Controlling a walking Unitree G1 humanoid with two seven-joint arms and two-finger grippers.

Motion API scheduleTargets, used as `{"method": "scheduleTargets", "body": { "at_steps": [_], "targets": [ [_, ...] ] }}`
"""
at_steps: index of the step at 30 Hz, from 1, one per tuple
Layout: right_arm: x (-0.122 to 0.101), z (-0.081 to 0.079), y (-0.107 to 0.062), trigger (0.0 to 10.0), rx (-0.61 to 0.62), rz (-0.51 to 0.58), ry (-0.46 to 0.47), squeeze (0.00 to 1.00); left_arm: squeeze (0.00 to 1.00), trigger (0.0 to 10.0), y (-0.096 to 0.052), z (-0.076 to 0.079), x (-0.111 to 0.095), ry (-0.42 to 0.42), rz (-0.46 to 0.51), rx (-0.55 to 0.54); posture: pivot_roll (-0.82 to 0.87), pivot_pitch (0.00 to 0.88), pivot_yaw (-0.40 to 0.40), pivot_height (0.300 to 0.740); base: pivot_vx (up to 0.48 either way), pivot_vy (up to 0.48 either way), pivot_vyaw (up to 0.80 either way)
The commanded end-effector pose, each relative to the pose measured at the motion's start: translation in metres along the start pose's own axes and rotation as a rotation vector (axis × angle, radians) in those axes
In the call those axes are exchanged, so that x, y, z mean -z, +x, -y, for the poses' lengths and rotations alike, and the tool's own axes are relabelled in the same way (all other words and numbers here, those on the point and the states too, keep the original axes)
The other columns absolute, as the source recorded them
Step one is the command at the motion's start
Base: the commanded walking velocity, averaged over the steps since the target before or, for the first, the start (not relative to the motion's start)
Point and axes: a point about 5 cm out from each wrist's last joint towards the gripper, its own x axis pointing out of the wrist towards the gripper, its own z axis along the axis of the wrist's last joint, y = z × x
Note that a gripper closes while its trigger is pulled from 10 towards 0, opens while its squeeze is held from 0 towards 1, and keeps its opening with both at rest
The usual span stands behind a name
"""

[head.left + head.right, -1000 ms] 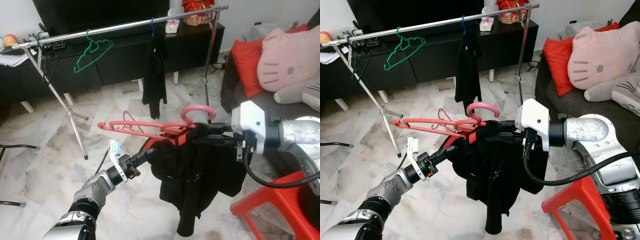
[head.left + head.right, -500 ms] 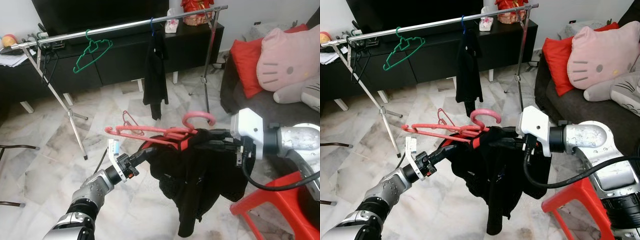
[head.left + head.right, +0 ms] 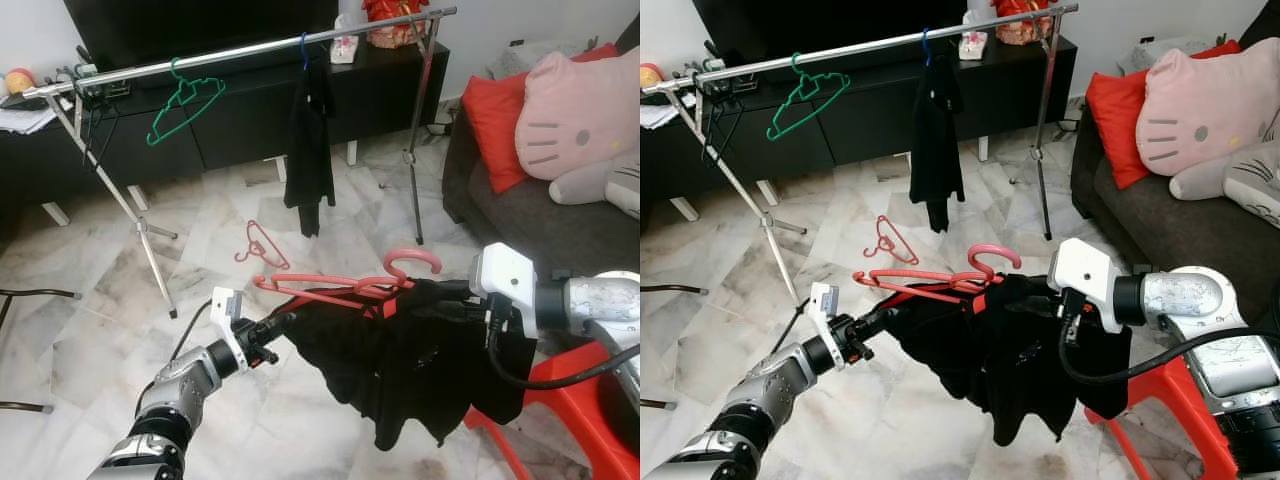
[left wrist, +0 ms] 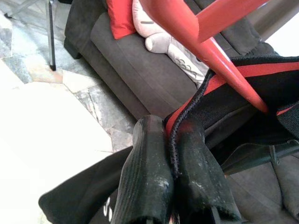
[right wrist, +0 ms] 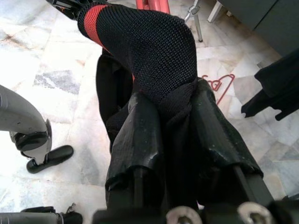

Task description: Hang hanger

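A pink-red hanger hangs level in mid-air between my two grippers, its hook turned up at the right end. A black garment with red trim is draped from the hanger and hangs below it. My left gripper is shut on the garment's trimmed edge at the left. My right gripper is shut on a bunch of the black fabric by the hook. The silver clothes rail runs across the room behind, well above and beyond the hanger.
A green hanger and a dark garment hang on the rail. Another red hanger lies on the marble floor below. A red plastic stool stands under my right arm. The grey sofa with cushions stands to the right.
Both grippers have carried the hanger and garment lower and to the right. The garment is now spread wider between them, and the red hanger on the floor has come into full sight.
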Motion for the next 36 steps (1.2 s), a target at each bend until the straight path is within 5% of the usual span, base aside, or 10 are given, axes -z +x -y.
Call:
{"method": "scheduleTargets", "body": {
  "at_steps": [1, 21, 22, 24, 36],
  "targets": [
    [-0.005, 0.004, -0.005, 0.0, 0.026, 0.002, -0.033, 0.0, 0.0, 0.0, -0.009, -0.006, 0.0, 0.009, -0.011, -0.04, -0.2, 0.059, 0.096, 0.74, 0.0, 0.0, 0.0],
    [-0.005, 0.004, -0.005, 0.0, 0.026, 0.002, -0.033, 0.0, 0.0, 0.0, -0.009, -0.006, 0.0, 0.009, -0.011, -0.04, -0.2, 0.059, 0.096, 0.74, 0.0, 0.0, 0.0],
    [0.007, 0.005, -0.012, 0.0, 0.051, 0.037, 0.039, 0.0, 0.0, 10.0, -0.015, -0.014, 0.004, 0.049, -0.041, -0.155, -0.18, 0.062, 0.106, 0.74, 0.0, 0.0, 0.0],
    [0.016, 0.007, -0.02, 0.0, 0.088, 0.137, 0.155, 0.0, 0.0, 10.0, -0.021, -0.02, 0.005, 0.057, -0.043, -0.237, -0.18, 0.06, 0.106, 0.74, 0.0, 0.0, 0.0],
    [0.013, 0.005, -0.019, 0.0, 0.065, 0.186, 0.161, 0.0, 0.0, 10.0, -0.022, -0.022, 0.003, 0.066, -0.034, -0.272, -0.18, 0.062, 0.104, 0.74, 0.0, 0.0, 0.0]
  ]
}}
